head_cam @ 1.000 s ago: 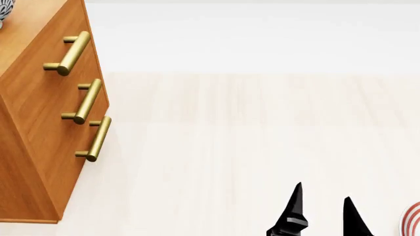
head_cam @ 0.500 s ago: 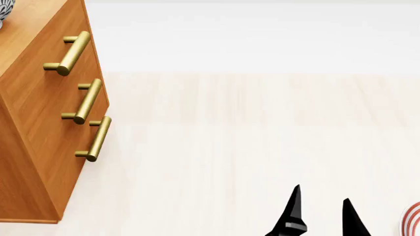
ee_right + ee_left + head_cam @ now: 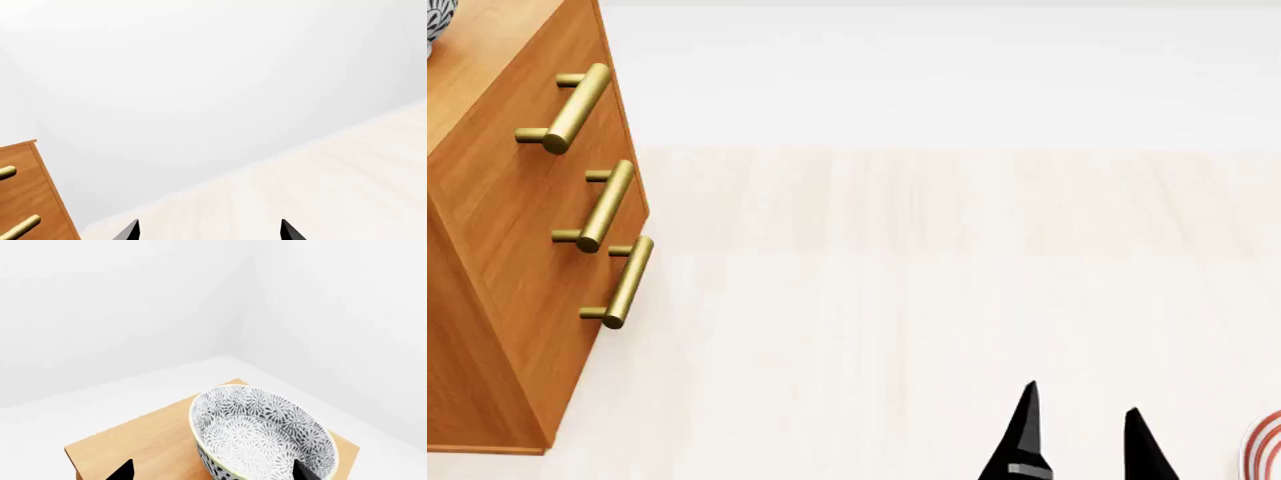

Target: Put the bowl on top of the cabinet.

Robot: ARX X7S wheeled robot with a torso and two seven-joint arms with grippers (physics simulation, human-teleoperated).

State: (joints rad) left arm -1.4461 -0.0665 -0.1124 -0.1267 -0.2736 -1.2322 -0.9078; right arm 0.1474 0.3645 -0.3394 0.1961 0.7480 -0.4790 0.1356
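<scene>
We take the cabinet (image 3: pixel 521 240) as our landmark, at the far left of the head view, with its three brass handles (image 3: pixel 603 205) stacked down the front. On its top, at the very corner of that view, we see a sliver of the bowl (image 3: pixel 438 22). In the left wrist view the bowl (image 3: pixel 260 432) sits upright on the cabinet's flat top (image 3: pixel 147 445), mouth opening upward, near the corner closest to the room's wall corner. Being round, it has no long axis in plan. The left gripper (image 3: pixel 210 472) straddles it with tips spread wide; we cannot tell whether they touch it. Well to the right of the cabinet, the right gripper (image 3: pixel 1081 435) hangs over the pale floor (image 3: pixel 934 290), tips parted and holding nothing. Farther right lies a red-ringed plate (image 3: pixel 1268 450).
</scene>
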